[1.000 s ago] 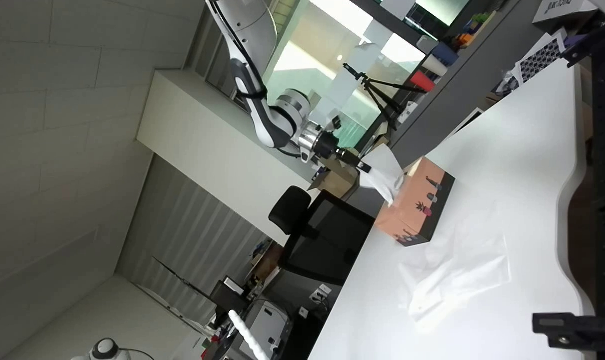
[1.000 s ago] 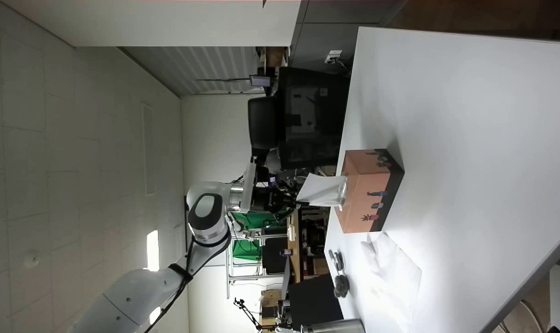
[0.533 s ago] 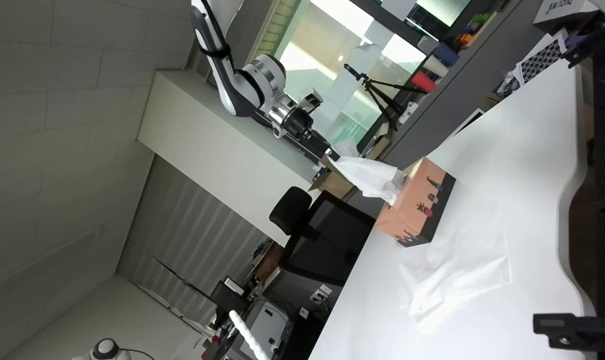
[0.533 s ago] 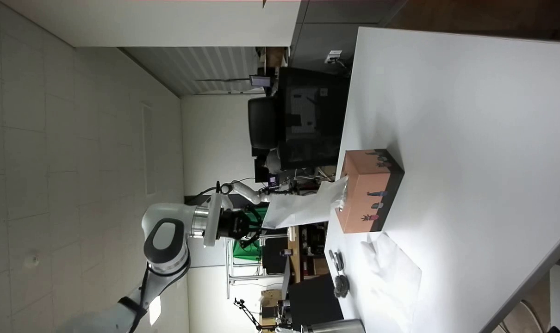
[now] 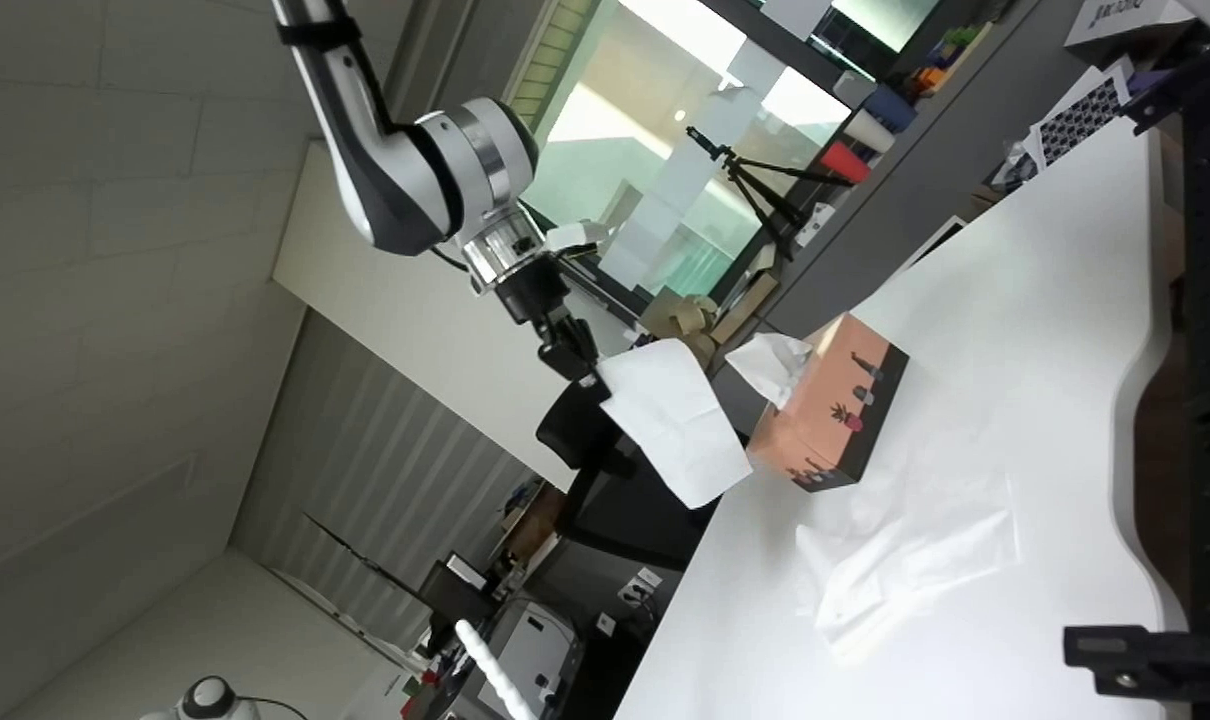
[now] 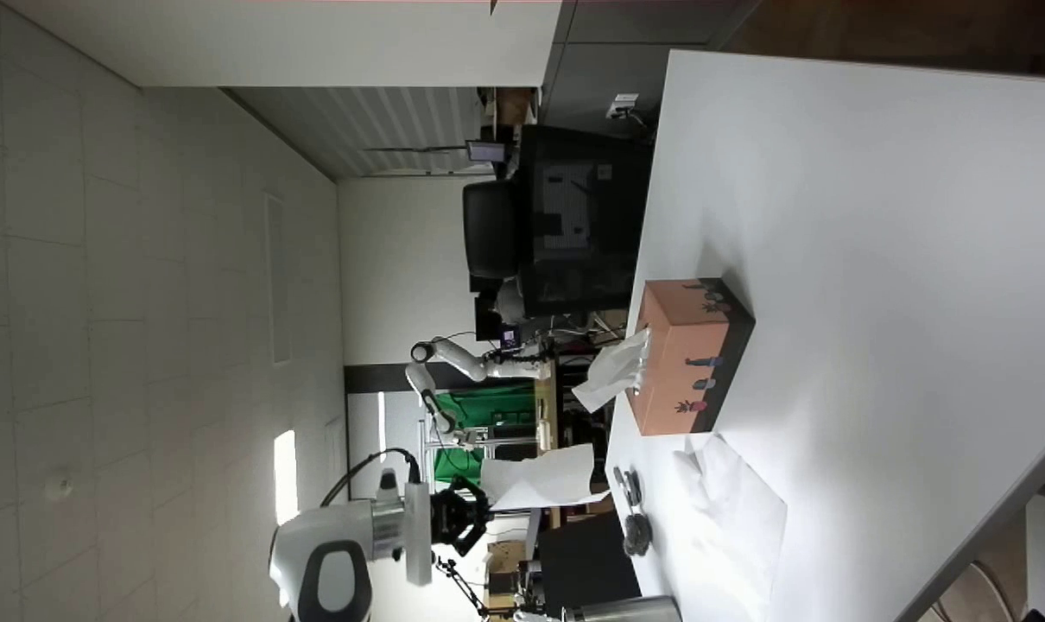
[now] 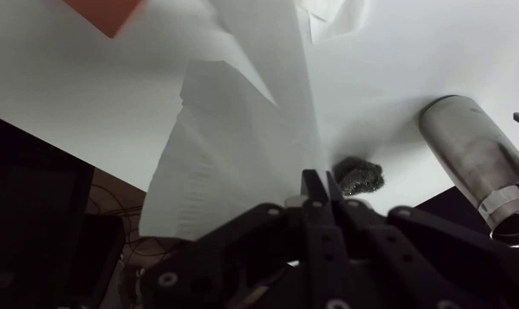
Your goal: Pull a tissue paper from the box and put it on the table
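Note:
My gripper (image 5: 593,383) is shut on the tissue paper (image 5: 677,425), which hangs fully out of the box in the air. In an exterior view the gripper (image 6: 486,511) holds the tissue (image 6: 540,479) by one end. In the wrist view the fingertips (image 7: 321,176) are close together, with the tissue (image 7: 242,146) spread beyond them. The tan-pink box (image 5: 830,405) stands on the white table (image 5: 1045,330), and a fresh sheet (image 5: 770,365) sticks out of its slot. Another white tissue (image 5: 905,560) lies crumpled on the table beside the box. Only a box corner (image 7: 109,17) shows in the wrist view.
A dark fuzzy clump (image 7: 358,176) and a metal cylinder (image 7: 469,146) are on the table near its edge. A black chair (image 6: 566,225) stands behind the table. A black bracket (image 5: 1145,660) is at the table's near edge.
The tissue has come free of the box and a fresh sheet now shows in the slot. My gripper has moved away from the box with the tissue in it. The box has stayed in place.

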`<act>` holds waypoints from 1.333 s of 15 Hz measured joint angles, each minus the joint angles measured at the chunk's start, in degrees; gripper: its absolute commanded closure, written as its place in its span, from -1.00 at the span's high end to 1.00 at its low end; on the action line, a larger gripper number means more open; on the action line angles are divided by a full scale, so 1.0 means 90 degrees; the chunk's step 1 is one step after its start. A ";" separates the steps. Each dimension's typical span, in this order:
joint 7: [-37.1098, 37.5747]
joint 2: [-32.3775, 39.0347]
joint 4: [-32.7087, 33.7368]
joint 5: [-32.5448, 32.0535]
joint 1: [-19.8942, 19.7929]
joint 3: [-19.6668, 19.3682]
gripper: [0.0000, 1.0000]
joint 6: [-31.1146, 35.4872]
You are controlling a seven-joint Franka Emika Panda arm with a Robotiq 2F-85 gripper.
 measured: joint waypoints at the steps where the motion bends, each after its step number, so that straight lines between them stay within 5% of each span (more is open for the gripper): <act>1: 0.0309 -0.0066 -0.0336 -0.0041 0.0211 0.0143 -1.00 0.0544; 4: 0.1670 0.0109 -0.1198 -0.0664 0.0553 0.0635 -1.00 0.2024; 8: 0.3655 0.0792 -0.1949 -0.2535 -0.0031 0.1074 -1.00 0.3074; 15: 0.6651 0.1397 -0.1695 -0.5864 -0.0072 0.0091 -1.00 0.2140; 20: 0.7717 0.2256 -0.1191 -0.6369 0.0380 -0.0012 -1.00 0.1659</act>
